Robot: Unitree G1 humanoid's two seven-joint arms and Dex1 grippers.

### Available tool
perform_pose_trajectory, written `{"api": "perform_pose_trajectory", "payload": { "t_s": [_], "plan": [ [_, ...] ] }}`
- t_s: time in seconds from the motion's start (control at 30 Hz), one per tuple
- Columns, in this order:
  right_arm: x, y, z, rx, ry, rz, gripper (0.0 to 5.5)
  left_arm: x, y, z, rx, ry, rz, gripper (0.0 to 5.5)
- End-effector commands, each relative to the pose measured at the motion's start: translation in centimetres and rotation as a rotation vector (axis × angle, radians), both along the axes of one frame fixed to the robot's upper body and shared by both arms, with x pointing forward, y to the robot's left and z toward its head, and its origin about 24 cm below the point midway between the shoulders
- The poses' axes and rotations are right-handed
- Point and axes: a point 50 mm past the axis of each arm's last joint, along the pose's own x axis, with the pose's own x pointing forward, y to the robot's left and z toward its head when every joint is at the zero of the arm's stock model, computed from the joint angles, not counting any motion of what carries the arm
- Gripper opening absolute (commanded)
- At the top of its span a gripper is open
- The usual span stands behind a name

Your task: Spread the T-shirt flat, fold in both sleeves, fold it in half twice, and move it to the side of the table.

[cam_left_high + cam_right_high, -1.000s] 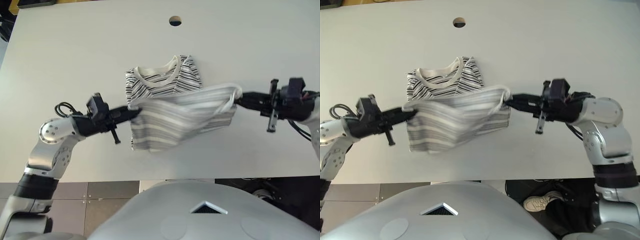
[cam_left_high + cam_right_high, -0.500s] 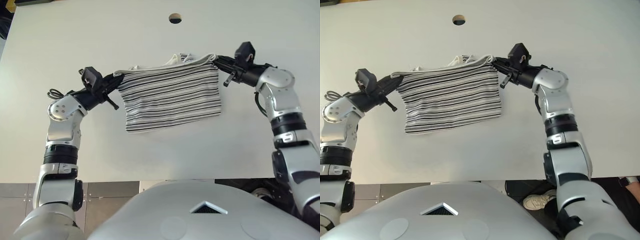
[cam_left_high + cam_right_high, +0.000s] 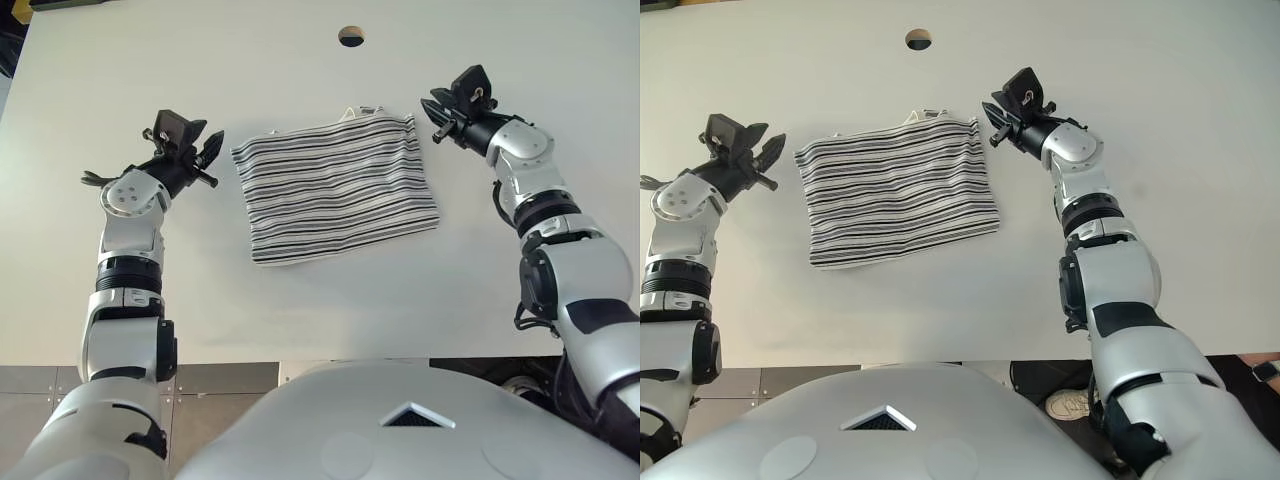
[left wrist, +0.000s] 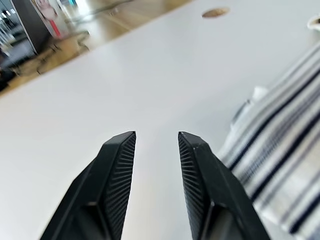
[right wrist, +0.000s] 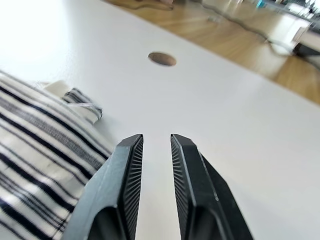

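The striped T-shirt [image 3: 335,187] lies folded into a rough rectangle in the middle of the white table [image 3: 320,290], with a bit of pale collar peeking out at its far edge. My left gripper [image 3: 212,150] hovers just off the shirt's far left corner, open and holding nothing. My right gripper [image 3: 435,108] is beside the far right corner, also open and free of the cloth. The left wrist view has the left gripper [image 4: 156,137] over bare table with the striped T-shirt [image 4: 280,165] beside it. The right wrist view shows the right gripper [image 5: 156,138] close to the T-shirt [image 5: 45,150].
A round cable hole [image 3: 350,38] sits in the table beyond the shirt. Bare table surface surrounds the shirt on all sides. The table's near edge [image 3: 300,358] runs close to my body.
Both grippers carried the shirt's near edge up and over to the far edge, folding it in half. They have let go, opened and drawn slightly outward; the shirt now lies flat.
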Motion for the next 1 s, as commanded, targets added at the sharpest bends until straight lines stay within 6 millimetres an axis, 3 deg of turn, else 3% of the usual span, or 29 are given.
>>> {"api": "perform_pose_trajectory", "payload": {
  "t_s": [0.03, 0.13, 0.2, 0.27, 0.43, 0.63, 0.73, 0.83, 0.9, 1.0],
  "plan": [
    [-1.0, 2.1, 1.8, -0.033, -0.201, 0.275, 1.01, -0.1, -2.6, 3.4, 0.003, -0.236, -0.208, 1.57],
    [-2.3, 3.0, 1.6, -0.127, -0.268, 0.438, 1.01, -3.6, -7.8, 5.5, -0.024, -0.347, -0.586, 1.57],
    [-2.9, 3.1, 1.1, -0.257, -0.296, 0.523, 1.01, -5.9, -10.0, 5.1, 0.026, -0.328, -0.782, 1.57],
    [-3.5, 3.0, 0.3, -0.424, -0.314, 0.608, 1.01, -7.5, -11.0, 4.0, 0.112, -0.274, -0.906, 1.57],
    [-4.6, 2.4, -1.1, -0.568, -0.264, 0.733, 1.01, -9.8, -11.4, 1.0, 0.340, -0.104, -1.097, 1.57],
    [-6.3, 1.5, -1.6, -0.724, -0.190, 0.911, 1.01, -10.6, -9.6, -1.6, 0.610, 0.083, -1.174, 1.57],
    [-8.2, 1.1, -1.6, -0.763, -0.119, 1.003, 1.01, -9.4, -7.9, -2.4, 0.821, 0.111, -1.142, 1.57],
    [-11.3, 1.1, -1.7, -0.725, -0.006, 1.123, 1.01, -7.6, -7.3, -1.8, 0.973, 0.021, -1.089, 1.57],
    [-13.5, 2.3, -1.2, -0.637, 0.021, 1.209, 1.01, -6.8, -7.9, -1.0, 1.005, -0.083, -1.094, 1.57],
    [-15.7, 4.6, -0.8, -0.509, 0.013, 1.288, 1.01, -5.8, -10.0, 0.7, 1.022, -0.373, -1.128, 1.57]
  ]
}}
